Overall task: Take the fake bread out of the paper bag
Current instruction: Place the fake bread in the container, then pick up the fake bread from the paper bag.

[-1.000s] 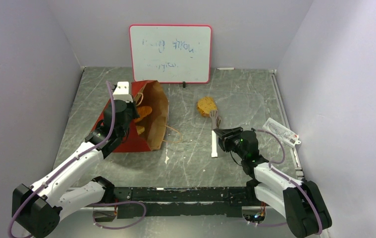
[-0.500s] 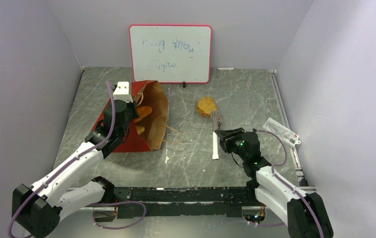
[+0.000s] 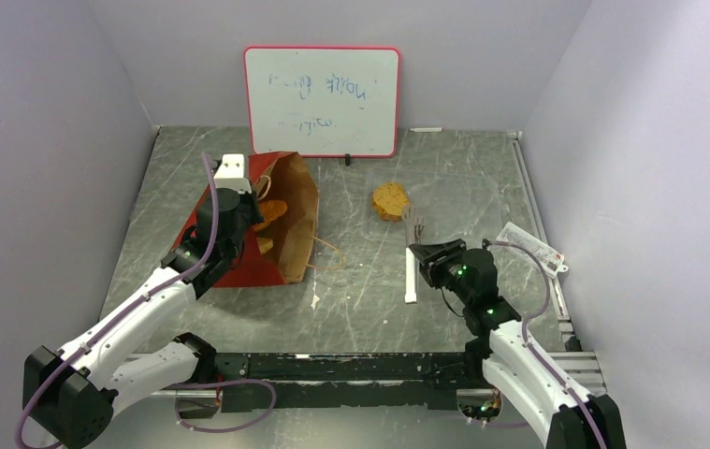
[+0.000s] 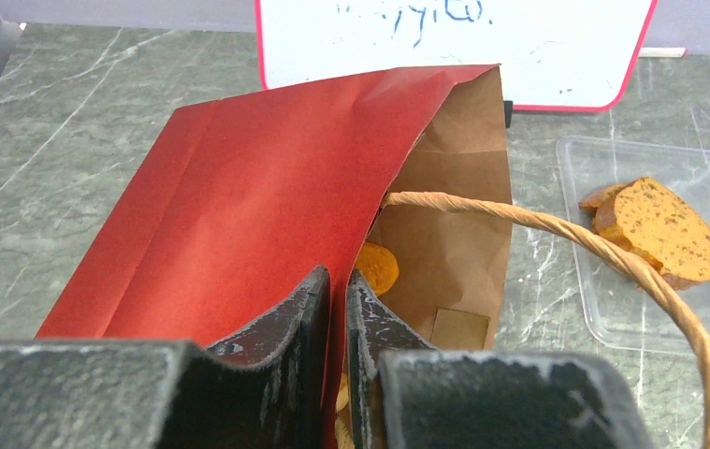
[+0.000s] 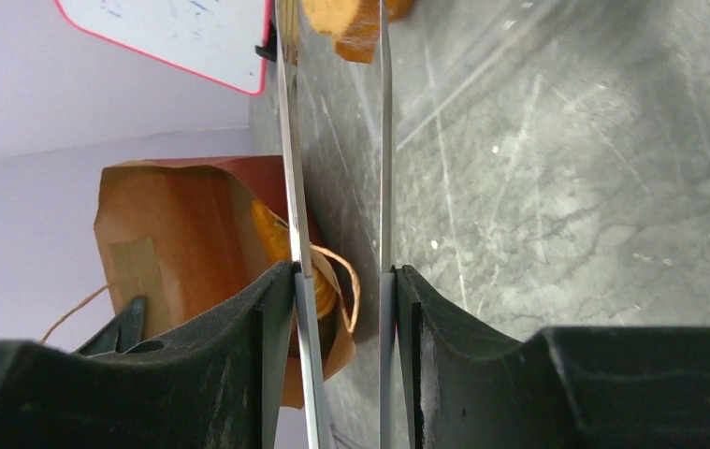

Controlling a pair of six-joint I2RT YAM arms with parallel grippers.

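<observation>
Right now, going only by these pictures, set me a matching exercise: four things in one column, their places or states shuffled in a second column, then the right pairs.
Things:
1. round brown toy bread slice
2. orange toy bread pieces
3. red-framed whiteboard
4. left tool

Places or states:
A. shut on the edge of the red paper bag with the brown inside
B. standing upright at the back
C. lying in the clear plastic tray
D. inside the bag

Pairs: 1-C, 2-D, 3-B, 4-A

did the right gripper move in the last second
Yes. The right gripper has shifted slightly to the right, carrying its tongs a little away from the bread slice, which has stayed put.
</observation>
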